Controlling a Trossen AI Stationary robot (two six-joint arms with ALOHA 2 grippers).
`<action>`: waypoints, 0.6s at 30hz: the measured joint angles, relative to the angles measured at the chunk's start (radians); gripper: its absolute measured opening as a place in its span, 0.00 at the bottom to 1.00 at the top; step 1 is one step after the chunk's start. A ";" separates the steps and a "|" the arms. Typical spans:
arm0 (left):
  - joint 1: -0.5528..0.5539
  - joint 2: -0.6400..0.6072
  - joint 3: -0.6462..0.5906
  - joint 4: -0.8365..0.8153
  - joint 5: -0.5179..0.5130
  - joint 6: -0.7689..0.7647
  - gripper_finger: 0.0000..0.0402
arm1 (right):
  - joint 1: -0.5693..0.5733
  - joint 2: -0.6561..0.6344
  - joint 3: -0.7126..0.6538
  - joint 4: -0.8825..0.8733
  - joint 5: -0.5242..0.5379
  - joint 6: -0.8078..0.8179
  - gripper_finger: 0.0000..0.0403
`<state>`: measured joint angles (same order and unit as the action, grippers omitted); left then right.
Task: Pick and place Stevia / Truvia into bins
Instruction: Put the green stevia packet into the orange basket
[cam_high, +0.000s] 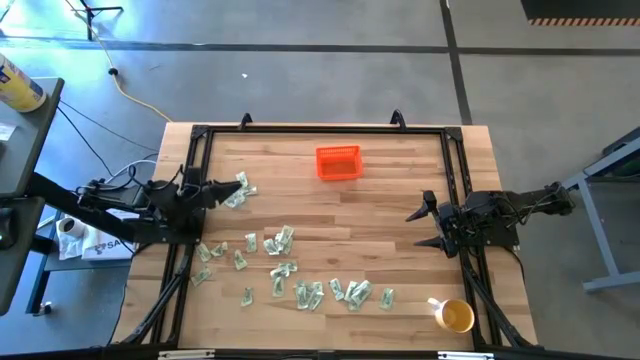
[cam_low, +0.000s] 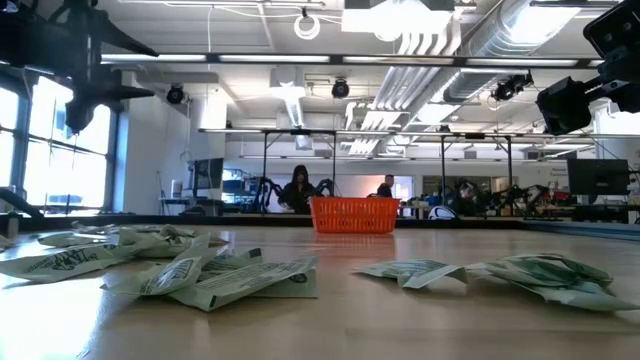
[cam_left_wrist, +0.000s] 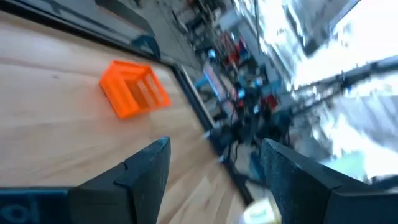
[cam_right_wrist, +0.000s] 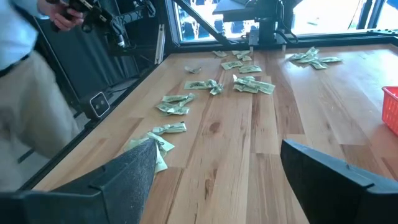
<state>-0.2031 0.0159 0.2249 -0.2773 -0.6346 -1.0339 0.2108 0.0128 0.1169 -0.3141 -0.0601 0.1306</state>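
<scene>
Sachets (cam_high: 285, 268) were scattered lower centre on the tabletop (cam_high: 400, 215); the orange basket (cam_high: 338, 162) was placed upper centre; left claw (cam_high: 222, 187) and right claw (cam_high: 418, 226) were spread, empty.

sachets (cam_high: 285, 268) scattered on table's near half | bin (cam_high: 338, 162) at far middle | cup (cam_high: 455, 315) near-right corner

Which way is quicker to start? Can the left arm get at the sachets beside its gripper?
Probably yes: the left gripper is open and empty, and the nearest sachets lie loose on bare table right beside it, nothing between.
</scene>
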 joint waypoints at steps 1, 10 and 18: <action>0.000 0.000 0.000 -0.001 -0.014 -0.009 0.71 | 0.000 0.000 0.000 0.000 0.000 0.000 0.83; 0.000 0.005 0.000 -0.005 -0.195 -0.248 0.71 | -0.001 0.000 0.000 0.042 0.333 -0.026 0.82; 0.000 0.008 0.000 0.061 -0.123 -0.439 0.71 | -0.003 0.005 -0.002 0.158 0.792 0.484 0.82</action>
<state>-0.2028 0.0242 0.2249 -0.2162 -0.7577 -1.4732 0.2083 0.0180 0.1152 -0.1557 0.7315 0.6145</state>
